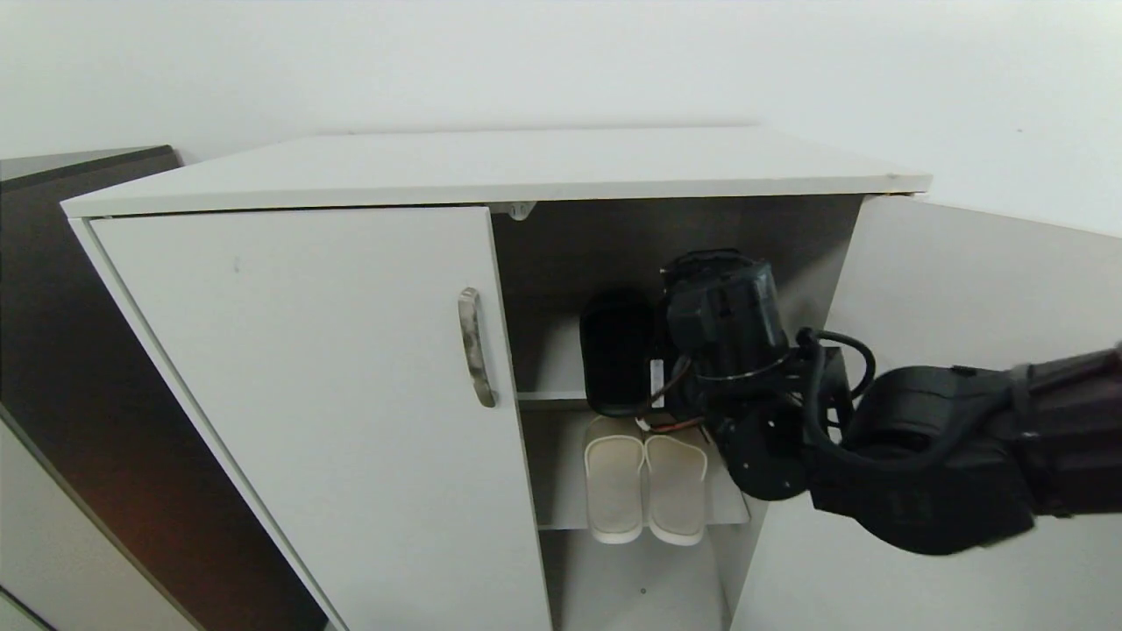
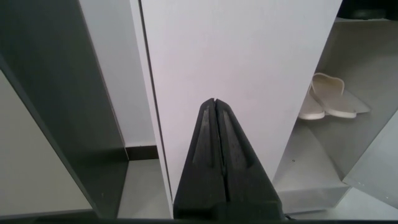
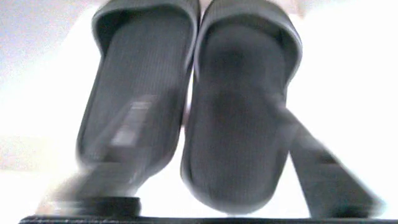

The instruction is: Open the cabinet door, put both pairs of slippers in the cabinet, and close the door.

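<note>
first, the left end effector (image 2: 214,106) is clenched on nothing, facing the cabinet's (image 1: 491,166) closed left door (image 1: 289,394). right of its handle (image 1: 474,347), white slippers (image 1: 644,478) overhang the lower shelf's front edge. black slippers (image 1: 618,350) sit on the upper shelf, at the right end effector (image 1: 675,394); whether it grasps them i cannot tell.

The right arm (image 1: 929,464) is matte black: a smooth bulbous housing, a round disc-shaped joint at its 9 o'clock, then a cylindrical wrist ringed by a thin bright band. A black cable (image 1: 837,350) loops at the housing's 11 o'clock (a reddish wire (image 1: 677,427) and a small white label (image 1: 657,372) sit by the wrist). The left gripper (image 2: 214,101) has black tapered jaws, grooved lengthwise, meeting along a thin seam.
</note>
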Tool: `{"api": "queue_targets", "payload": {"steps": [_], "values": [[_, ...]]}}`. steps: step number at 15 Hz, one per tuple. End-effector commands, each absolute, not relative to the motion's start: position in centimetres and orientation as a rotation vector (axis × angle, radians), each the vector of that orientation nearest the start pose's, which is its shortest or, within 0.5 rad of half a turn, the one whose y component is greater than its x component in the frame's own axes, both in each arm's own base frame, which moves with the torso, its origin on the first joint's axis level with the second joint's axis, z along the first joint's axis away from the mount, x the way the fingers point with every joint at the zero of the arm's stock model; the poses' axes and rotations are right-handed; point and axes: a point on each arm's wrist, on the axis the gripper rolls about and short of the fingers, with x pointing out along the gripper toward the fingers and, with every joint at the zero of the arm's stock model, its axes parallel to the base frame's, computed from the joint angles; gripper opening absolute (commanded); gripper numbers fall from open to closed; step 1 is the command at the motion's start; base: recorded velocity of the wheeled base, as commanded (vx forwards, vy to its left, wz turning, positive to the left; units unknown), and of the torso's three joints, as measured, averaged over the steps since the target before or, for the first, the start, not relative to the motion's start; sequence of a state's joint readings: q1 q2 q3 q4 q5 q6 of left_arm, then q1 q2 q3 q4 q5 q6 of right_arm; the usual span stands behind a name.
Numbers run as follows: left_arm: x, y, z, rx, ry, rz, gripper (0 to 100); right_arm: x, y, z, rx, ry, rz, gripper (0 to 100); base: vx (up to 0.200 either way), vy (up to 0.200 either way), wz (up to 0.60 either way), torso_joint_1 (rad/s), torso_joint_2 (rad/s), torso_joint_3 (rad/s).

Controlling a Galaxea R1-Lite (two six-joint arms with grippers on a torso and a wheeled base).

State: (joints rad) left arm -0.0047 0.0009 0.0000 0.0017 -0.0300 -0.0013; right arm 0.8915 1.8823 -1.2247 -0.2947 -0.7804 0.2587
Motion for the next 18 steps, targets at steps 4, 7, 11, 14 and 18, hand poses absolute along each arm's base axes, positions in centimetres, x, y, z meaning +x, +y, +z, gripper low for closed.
{"api": "queue_targets", "payload": {"steps": [4, 7, 11, 14, 18], "values": [[-2.3, -0.1, 7.5, 0.000, 0.003, -0.035, 0, 18.7, 23.9, 20.5, -0.007, 0.259, 0.196, 0, 0.000, 0.000, 0.00, 0.000, 0.00, 0.000], [-2.3, -0.1, 7.5, -0.002, 0.003, -0.034, 0, 18.5, 24.2, 20.2, -0.014, 0.266, 0.207, 0, 0.000, 0.000, 0.00, 0.000, 0.00, 0.000], [-2.3, -0.1, 7.5, -0.003, 0.003, -0.034, 0, 18.5, 24.2, 19.6, -0.029, 0.279, 0.206, 0, 0.000, 0.000, 0.00, 0.000, 0.00, 0.000], [-2.3, -0.1, 7.5, -0.002, 0.003, -0.034, 0, 18.5, 24.1, 19.2, -0.039, 0.288, 0.206, 0, 0.000, 0.000, 0.00, 0.000, 0.00, 0.000], [-2.3, -0.1, 7.5, -0.002, 0.003, -0.034, 0, 18.5, 24.1, 19.1, -0.038, 0.291, 0.205, 0, -0.150, 0.000, 0.00, 0.004, 0.00, 0.003]]}}
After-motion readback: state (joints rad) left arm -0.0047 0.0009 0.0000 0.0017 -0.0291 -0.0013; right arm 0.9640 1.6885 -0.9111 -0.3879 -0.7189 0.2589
